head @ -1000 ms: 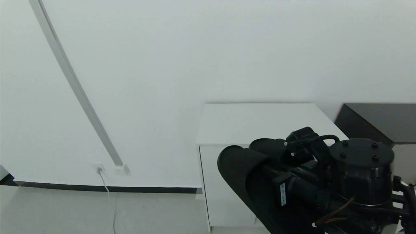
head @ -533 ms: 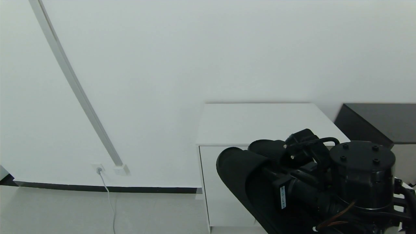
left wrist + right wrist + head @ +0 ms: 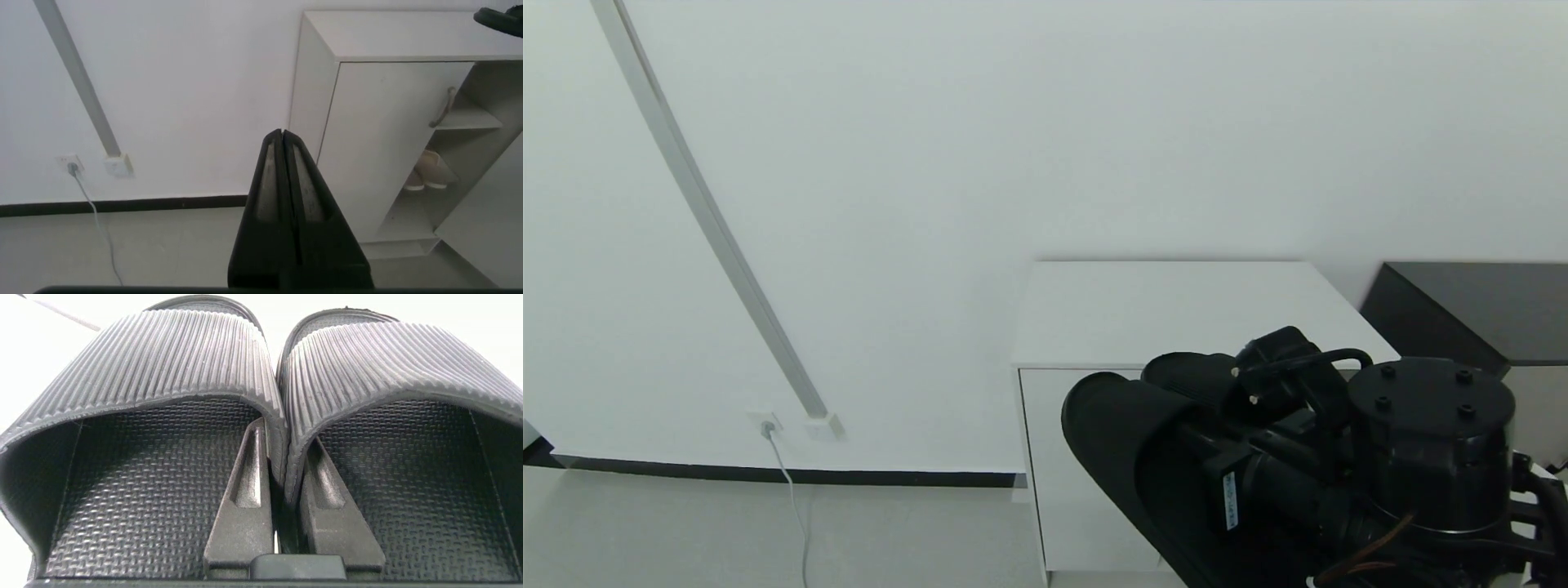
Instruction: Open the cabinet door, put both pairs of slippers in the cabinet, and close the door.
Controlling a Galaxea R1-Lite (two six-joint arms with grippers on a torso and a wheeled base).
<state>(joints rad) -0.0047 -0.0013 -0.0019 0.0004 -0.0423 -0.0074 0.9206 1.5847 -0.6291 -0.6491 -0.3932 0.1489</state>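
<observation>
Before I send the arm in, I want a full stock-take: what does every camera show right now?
cabinet: one, white, against the wall; door open.
pale slippers: one pair, on a shelf inside the cabinet.
black slippers: one pair, held up in front of the cabinet.
dark unit: one, black, right of the cabinet.
cable duct: one, grey, running down the wall.
socket: one, white, low on the wall, cable plugged in.
left gripper: black, shut, empty.
right gripper: black, shut on the black slippers.
</observation>
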